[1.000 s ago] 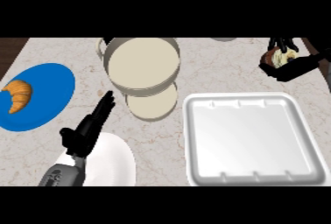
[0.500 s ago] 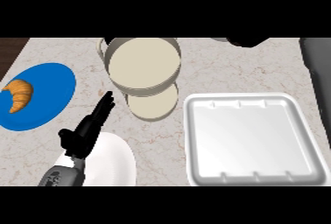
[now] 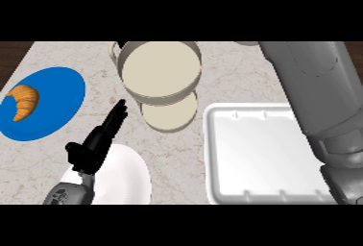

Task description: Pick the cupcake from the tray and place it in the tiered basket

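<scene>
1. The marbled desk [image 3: 234, 77] is being viewed from steeply above, with the tiered basket [image 3: 159, 69] standing toward 12 o'clock; its two round cream tiers are being shown one above the other, the smaller one [image 3: 169, 113] just below the larger.
2. The white tray [image 3: 259, 153] is lying toward 4 o'clock, and nothing is being seen on its bare surface.
3. The cupcake is not being shown anywhere in the head view, so its place cannot be told.
4. A grey right forearm [image 3: 319, 96] is being stretched from 5 o'clock up toward 1 o'clock, crossing the tray's right edge; the right hand is lying outside the view.
5. The left hand [image 3: 96, 144] is being held at 7 o'clock with its fingers straight and apart from the thumb, pointing toward 1 o'clock, clasping nothing.
6. A white plate [image 3: 127, 178] is lying under and just beside that hand.
7. A blue plate [image 3: 53, 103] is resting toward 9 o'clock, and a croissant [image 3: 25, 101] is lying on its left part.
</scene>
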You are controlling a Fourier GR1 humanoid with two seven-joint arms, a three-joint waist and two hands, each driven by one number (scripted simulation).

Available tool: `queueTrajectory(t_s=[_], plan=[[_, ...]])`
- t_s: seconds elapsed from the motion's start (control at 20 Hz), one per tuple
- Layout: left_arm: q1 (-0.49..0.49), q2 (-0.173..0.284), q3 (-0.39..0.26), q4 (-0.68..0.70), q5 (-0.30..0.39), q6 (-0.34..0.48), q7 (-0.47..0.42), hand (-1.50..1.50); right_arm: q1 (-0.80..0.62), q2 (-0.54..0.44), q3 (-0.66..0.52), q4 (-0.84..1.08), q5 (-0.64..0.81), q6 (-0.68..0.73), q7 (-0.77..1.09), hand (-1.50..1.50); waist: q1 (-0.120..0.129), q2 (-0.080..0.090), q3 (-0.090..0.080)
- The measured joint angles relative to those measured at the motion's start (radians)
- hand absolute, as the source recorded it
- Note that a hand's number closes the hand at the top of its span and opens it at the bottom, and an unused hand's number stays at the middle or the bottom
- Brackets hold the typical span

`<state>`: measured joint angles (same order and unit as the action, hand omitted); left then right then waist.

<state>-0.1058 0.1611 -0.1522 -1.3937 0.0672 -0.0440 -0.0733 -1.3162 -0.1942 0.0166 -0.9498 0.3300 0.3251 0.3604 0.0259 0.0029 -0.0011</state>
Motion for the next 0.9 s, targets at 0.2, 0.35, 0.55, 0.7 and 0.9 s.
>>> queueTrajectory(t_s=[0.2,0.35,0.55,0.7,0.9], plan=[[-0.014,0.002,0.015,0.014,0.004,-0.011,-0.001,0.0,-0.076,0.064,0.012,0.109,0.024,-0.02,-0.007,1.5,0.0,0.002,0.0],[-0.017,-0.006,0.015,0.026,-0.001,-0.012,-0.012,0.0,-0.122,0.108,0.012,0.21,0.047,-0.057,-0.036,1.5,0.005,0.005,0.0],[-0.023,-0.011,0.018,0.043,-0.01,-0.016,-0.023,0.0,-0.151,0.161,0.031,0.296,0.055,-0.118,-0.072,1.5,0.006,0.005,0.0],[-0.018,-0.009,0.019,0.03,-0.008,-0.025,-0.019,0.0,-0.171,0.178,0.047,0.362,0.026,-0.152,-0.101,1.5,0.014,0.006,0.0],[-0.029,-0.009,0.023,0.031,-0.006,-0.034,-0.008,0.0,-0.194,0.188,0.071,0.428,-0.062,-0.178,-0.118,1.5,0.024,0.007,-0.001]])
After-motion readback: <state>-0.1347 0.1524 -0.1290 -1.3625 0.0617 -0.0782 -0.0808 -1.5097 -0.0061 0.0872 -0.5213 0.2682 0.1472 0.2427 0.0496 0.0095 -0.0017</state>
